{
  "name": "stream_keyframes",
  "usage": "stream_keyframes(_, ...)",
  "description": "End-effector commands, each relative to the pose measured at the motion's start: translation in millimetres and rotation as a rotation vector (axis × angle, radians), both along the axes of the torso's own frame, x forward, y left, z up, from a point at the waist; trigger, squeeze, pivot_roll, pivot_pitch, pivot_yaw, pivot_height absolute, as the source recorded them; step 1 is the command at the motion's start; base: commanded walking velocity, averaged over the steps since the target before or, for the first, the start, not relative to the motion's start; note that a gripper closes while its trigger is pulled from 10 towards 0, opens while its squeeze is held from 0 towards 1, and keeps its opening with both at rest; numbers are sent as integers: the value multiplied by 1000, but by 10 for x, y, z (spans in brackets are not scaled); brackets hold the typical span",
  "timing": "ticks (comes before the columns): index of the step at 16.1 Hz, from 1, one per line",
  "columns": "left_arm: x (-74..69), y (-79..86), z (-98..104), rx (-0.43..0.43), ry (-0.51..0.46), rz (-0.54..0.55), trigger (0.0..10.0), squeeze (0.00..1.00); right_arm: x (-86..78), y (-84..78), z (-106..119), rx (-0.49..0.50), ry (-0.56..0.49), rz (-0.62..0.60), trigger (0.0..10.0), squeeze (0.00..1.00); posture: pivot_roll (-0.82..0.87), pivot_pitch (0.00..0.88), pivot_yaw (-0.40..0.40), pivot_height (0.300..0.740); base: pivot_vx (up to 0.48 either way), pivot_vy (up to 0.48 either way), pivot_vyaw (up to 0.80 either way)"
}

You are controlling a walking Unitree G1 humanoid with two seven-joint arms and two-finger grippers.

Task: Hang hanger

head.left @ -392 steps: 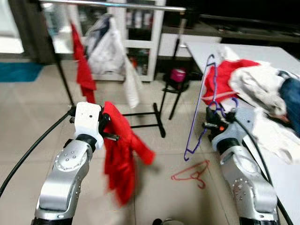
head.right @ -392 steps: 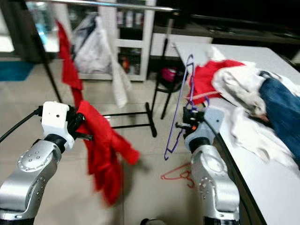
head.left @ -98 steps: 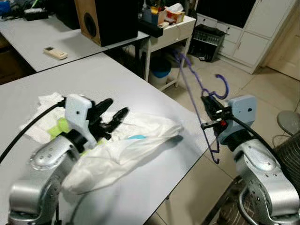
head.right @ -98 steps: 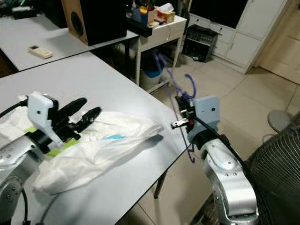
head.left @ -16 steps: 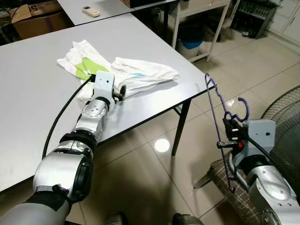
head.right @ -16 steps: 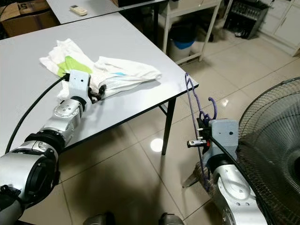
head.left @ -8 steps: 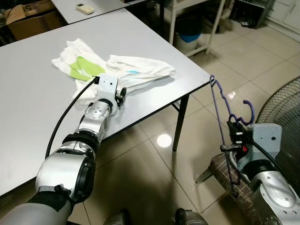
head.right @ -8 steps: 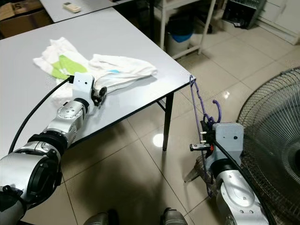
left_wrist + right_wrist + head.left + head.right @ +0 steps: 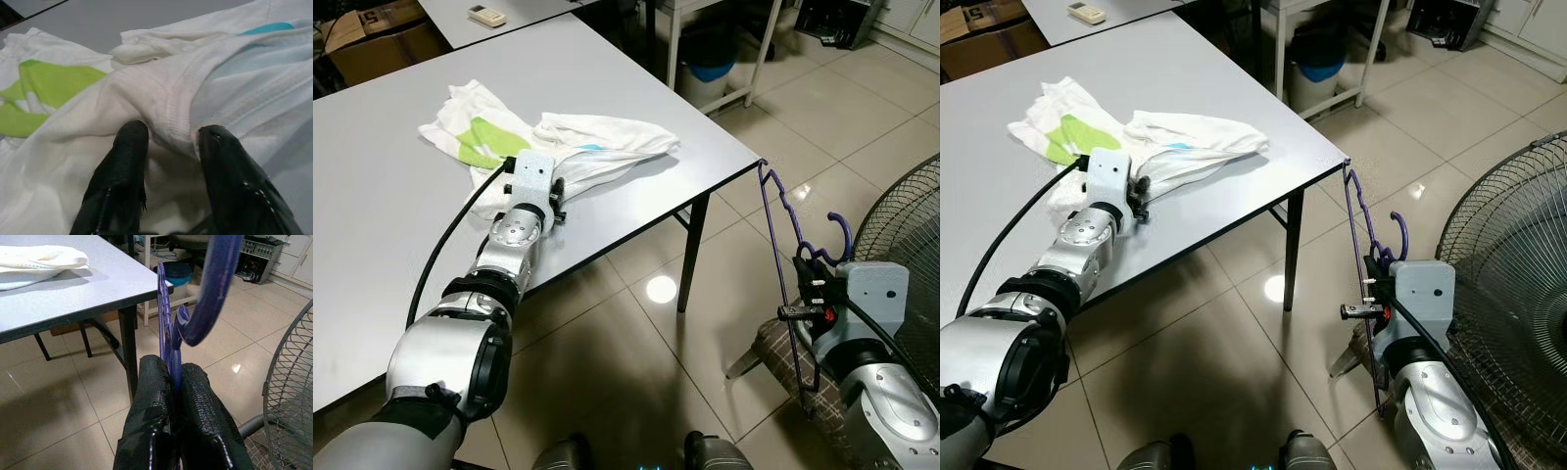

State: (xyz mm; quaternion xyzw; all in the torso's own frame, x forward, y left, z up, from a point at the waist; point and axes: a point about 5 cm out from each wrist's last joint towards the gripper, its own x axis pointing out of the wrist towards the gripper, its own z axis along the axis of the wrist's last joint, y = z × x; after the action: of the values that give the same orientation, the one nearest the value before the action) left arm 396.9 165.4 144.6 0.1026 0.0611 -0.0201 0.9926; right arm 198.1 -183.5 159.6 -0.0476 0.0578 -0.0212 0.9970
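Grey table (image 9: 382,215), left pincer (image 9: 168,147) astride shirt (image 9: 607,147), right pincer (image 9: 172,396) clamping hanger (image 9: 781,264)

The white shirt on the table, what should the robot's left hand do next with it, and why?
Probably close its fingers. The left hand sits open on the grey table, with a fold of the white shirt between its two fingers. Pinching that fold would let it lift the shirt toward the purple hanger, which the right hand holds shut beside the table corner.
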Motion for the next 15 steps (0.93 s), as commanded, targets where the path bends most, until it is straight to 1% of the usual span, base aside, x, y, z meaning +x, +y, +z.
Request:
stream_keyframes(1,14,48,29,0,6,21,0,0,-18,1,43,-4,-14,-10,10000,0,-348,179,98,740,0,0,0)
stream_keyframes(5,17,46,38,-6,2,20,0,0,13,10,51,2,-20,-2,10000,0,-346,167,94,740,0,0,0)
stream_keyframes(6,21,20,43,-20,2,4,0,0,51,-1,65,10,-30,0,10000,0,-348,152,95,740,0,0,0)
stream_keyframes(9,24,-10,46,-37,4,-11,0,0,88,-17,77,9,-42,0,10000,0,-348,130,97,740,0,0,0)
stream_keyframes(10,26,-32,48,-51,6,-23,0,0,124,-21,92,9,-54,6,10000,0,-343,110,96,740,0,0,0)
stream_keyframes(12,26,-46,46,-62,8,-29,0,0,170,-29,96,32,-61,16,10000,0,-338,94,94,740,0,0,0)
stream_keyframes(13,24,-39,42,-79,8,-22,0,0,203,-22,99,59,-66,46,10000,0,-327,80,91,740,0,0,0)
stream_keyframes(14,28,-39,54,-92,4,-23,0,0,230,2,124,88,-78,111,10000,0,-315,65,90,740,0,0,0)
stream_keyframes(15,33,-46,67,-98,1,-28,0,0,242,10,136,99,-80,146,10000,0,-308,57,91,740,0,0,0)
